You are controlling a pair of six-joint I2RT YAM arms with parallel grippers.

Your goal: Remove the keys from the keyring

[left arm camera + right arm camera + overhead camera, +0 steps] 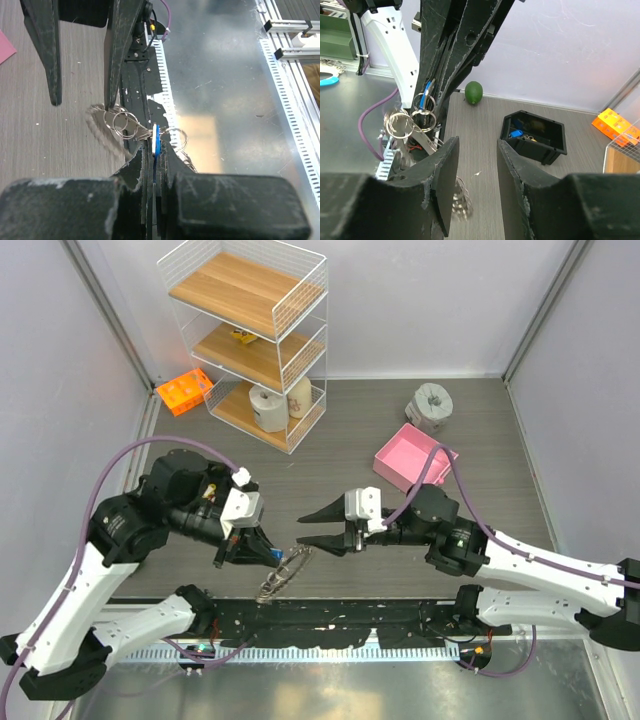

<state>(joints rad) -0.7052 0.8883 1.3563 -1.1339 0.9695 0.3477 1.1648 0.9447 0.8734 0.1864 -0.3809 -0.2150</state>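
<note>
My left gripper [268, 551] is shut on the blue-headed key [156, 142], near the table's front edge. The keyring [285, 572], rimmed with small silver keys, hangs from that key and looks blurred. Small split rings [120, 122] link key and ring. In the right wrist view the blue key [424, 97] and the rings [410, 122] hang from the left gripper [427, 90], with blurred keys [461, 200] lower down. My right gripper [302, 529] is open and empty, just right of the ring, fingers pointing left; its open jaws also show in its wrist view [476, 167]. No yellow-headed key shows.
A pink box [412, 458] and a grey roll with a star top [431, 404] stand back right. A wire shelf rack [250, 335] and an orange rack [185, 390] stand back left. A black bin [535, 135] and a green round fruit [474, 92] show in the right wrist view.
</note>
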